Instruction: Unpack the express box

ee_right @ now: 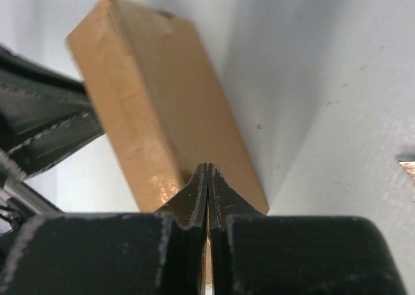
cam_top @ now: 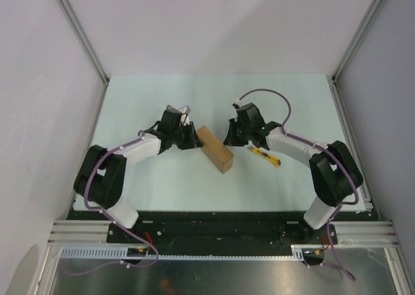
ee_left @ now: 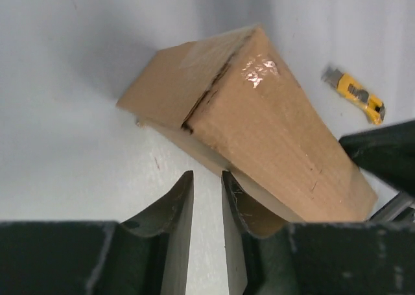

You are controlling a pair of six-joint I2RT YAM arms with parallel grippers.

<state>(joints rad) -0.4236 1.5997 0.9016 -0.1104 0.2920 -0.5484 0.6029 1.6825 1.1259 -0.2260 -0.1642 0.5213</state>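
Near the middle of the pale counter (cam_top: 162, 185), lying flat: the brown express box (cam_top: 215, 148), slanted, with one end toward 11 o'clock and the other toward 5 o'clock. On its top, seen from the left wrist, a dark seam line and a shiny spot. At the 9 o'clock side of the box, by its far end: the left fingers (ee_left: 176, 207), only a little bit apart, with nothing but bare counter in the thin gap. One of them right up beside the low edge of the box; cannot tell if touching. At the 3 o'clock side of the box: the right fingers (ee_right: 194, 194), squeezed tight together, holding nothing, tips up against the long side of the box. Farther out toward 3 o'clock, just beside the right arm (cam_top: 292, 146), lying flat on the counter: a slim yellow-and-black knife (cam_top: 266, 156), apart from the box. Both arms bent in from the near corners toward the box, one on each side of it.
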